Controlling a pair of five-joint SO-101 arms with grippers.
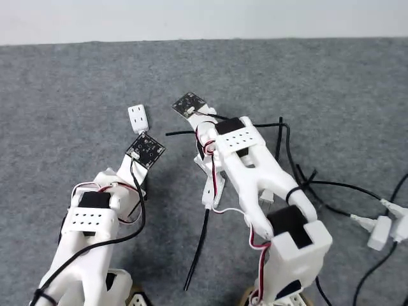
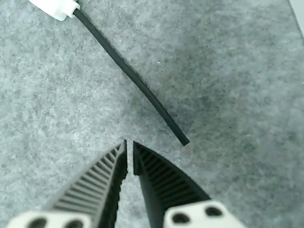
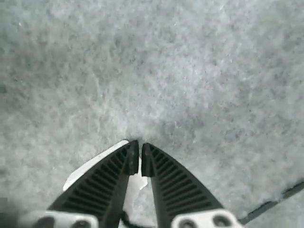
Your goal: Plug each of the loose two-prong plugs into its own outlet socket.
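A white outlet socket [image 1: 137, 117] lies on the grey felt beyond the left arm. A white plug [image 1: 209, 193] on a black cable [image 1: 197, 252] lies under the right arm's wrist; in the left wrist view the outlet socket [image 2: 54, 7] and its cable [image 2: 133, 78] lie ahead of my left gripper [image 2: 129, 142]. That gripper is shut, empty and low over the felt. My right gripper [image 3: 139, 143] is also shut, tips close to the felt. A white piece [image 3: 90, 167] shows beneath its fingers; I cannot tell whether it is touched.
More white plug pieces [image 1: 380, 231] with black cables lie at the right edge. Loose black cables [image 1: 284, 146] loop around the right arm. A pale wall [image 1: 204, 19] bounds the far side of the felt.
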